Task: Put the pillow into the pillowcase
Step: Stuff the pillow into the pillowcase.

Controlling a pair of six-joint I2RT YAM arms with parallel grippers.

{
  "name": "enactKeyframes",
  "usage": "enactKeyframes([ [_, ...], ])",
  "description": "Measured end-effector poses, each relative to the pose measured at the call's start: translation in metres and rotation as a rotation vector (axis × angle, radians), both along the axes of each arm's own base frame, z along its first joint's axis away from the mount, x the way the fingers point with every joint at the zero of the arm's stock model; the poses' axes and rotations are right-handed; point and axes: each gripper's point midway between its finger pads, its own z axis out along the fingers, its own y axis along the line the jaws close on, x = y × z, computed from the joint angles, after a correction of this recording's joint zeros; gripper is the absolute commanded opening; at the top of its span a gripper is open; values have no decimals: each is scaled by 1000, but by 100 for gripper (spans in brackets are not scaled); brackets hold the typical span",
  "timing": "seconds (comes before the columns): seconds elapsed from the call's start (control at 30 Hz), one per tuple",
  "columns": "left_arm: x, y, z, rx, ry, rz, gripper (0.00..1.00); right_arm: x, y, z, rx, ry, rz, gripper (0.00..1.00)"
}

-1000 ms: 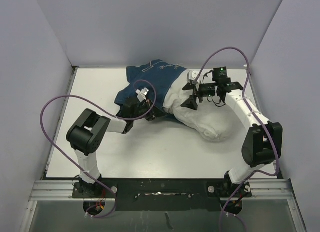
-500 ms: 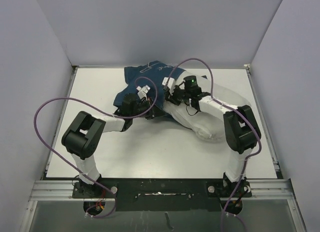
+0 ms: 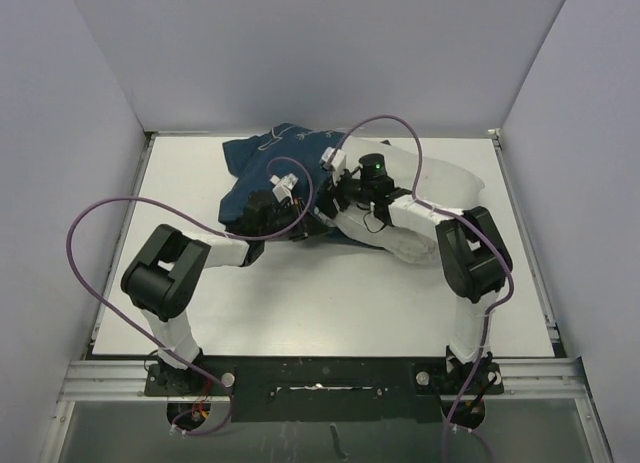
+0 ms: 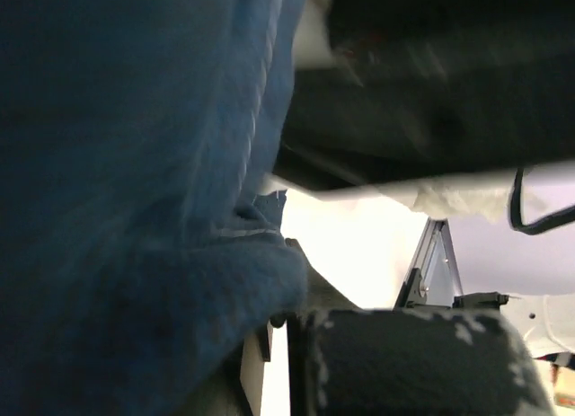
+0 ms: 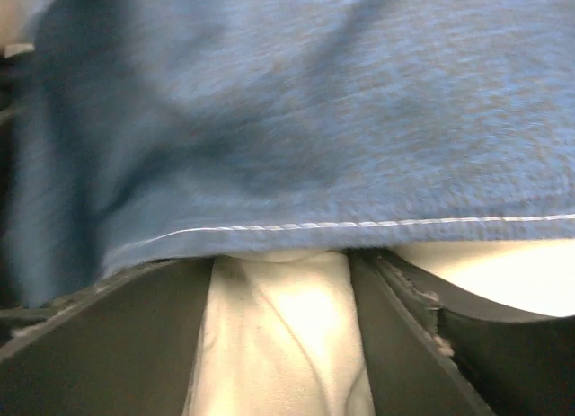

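Your left gripper (image 3: 285, 209) is pinched together on a bunched edge of the navy pillowcase (image 3: 258, 161), whose cloth drapes over it and spreads away beyond it and to its left on the table (image 3: 330, 303). Your right gripper (image 3: 336, 190) sits just to the right of it, at the sack's mouth. Its fingers (image 5: 117, 344) stand apart, with the white pillow (image 3: 440, 183) lying between them and the pillowcase's stitched hem stretched across their tips. From that gripper the pillow runs off to the right beneath the right arm, a long stretch of it bare outside the pillowcase.

Pillowcase (image 5: 314, 119) hem against right hand (image 5: 283, 290)
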Motion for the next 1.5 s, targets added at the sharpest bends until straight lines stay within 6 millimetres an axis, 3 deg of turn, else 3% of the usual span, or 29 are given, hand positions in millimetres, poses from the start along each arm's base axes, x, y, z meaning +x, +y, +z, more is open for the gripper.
enactKeyframes([
  [0.07,1,2,-8,9,24,3,23,-25,-3,-3,-4,21,119,81],
  [0.13,-3,2,-12,15,46,-10,30,-41,-16,6,2,32,219,87],
  [0.23,-10,2,-13,22,55,-37,42,-48,-55,32,10,12,298,92],
  [0.37,-32,10,-8,69,68,-92,60,-38,-116,79,1,-63,302,100],
  [0.47,-51,20,16,112,13,-150,67,-26,-151,114,3,-130,246,98],
  [0.57,-60,30,57,160,-85,-214,68,-13,-166,128,12,-138,186,98],
  [0.63,-54,38,85,181,-132,-226,68,1,-168,127,13,-116,163,98],
  [0.7,-35,49,115,205,-189,-196,68,23,-168,116,14,-75,142,100],
  [0.8,3,64,151,273,-240,-109,67,44,-166,82,8,17,119,91],
  [0.83,19,65,160,297,-262,-80,66,47,-165,67,2,58,113,85],
  [0.9,56,62,176,368,-277,-20,63,43,-161,39,-11,140,115,61],
  [1.0,108,49,186,483,-316,59,61,31,-151,26,-36,173,148,27],
  [1.07,130,36,181,567,-340,83,59,24,-143,29,-50,160,167,15],
  [1.13,143,22,169,650,-363,86,58,12,-135,33,-62,148,182,10],
  [1.27,144,-7,133,810,-394,54,57,-6,-124,38,-70,147,200,7],
  [1.37,138,-12,108,914,-389,31,57,-11,-119,35,-63,166,201,6],
  [1.5,145,-1,99,1000,-407,58,55,-12,-118,33,-56,178,196,6],
])
